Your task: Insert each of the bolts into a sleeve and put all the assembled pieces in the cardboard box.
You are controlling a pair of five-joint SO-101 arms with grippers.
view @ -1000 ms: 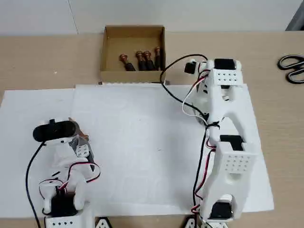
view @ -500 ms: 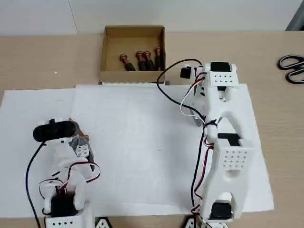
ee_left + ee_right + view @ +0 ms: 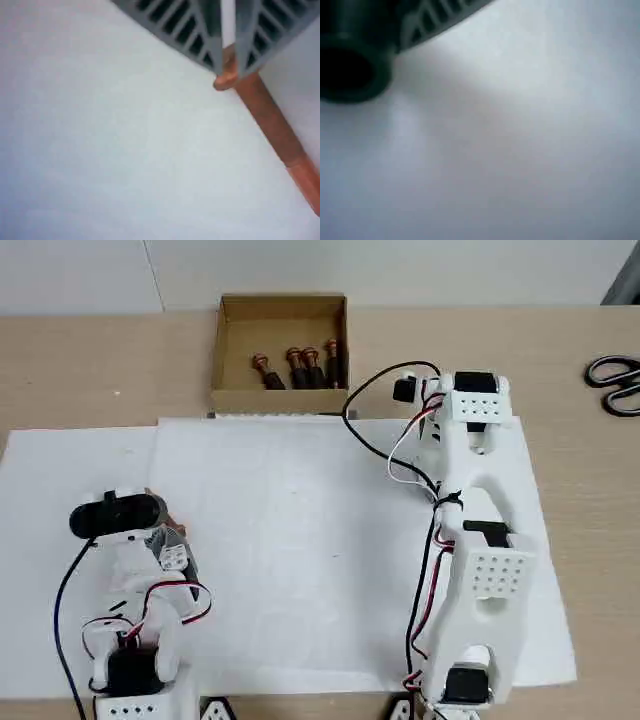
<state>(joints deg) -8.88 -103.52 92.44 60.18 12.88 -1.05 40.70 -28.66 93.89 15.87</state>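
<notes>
Left fingers (image 3: 190, 30): closed tight on the head end of a copper bolt (image 3: 270, 122); its shank runs free toward the lower right of the left wrist frame, above the white sheet (image 3: 300, 540)
Right fingers (image 3: 435, 20): they look clamped on a black sleeve (image 3: 350, 70) at the upper left of the right wrist frame; the open bore faces the camera and the sleeve is raised off the sheet, with its shadow beneath
Cardboard box (image 3: 275, 400): upper centre of the high frame, on the desk (image 3: 100, 360) just beyond the sheet; four assembled pieces (image 3: 300, 367) lie side by side inside
Bolt handling: judged rigid, light and smooth, so apt to swivel in a pinch; a hold by the head leaves the shank clear to enter
Sleeve handling: looks stiff and light; best held round the middle, keeping the bore unblocked
Also there: scissors (image 3: 615, 383) at the right edge of the high frame, well apart
</notes>
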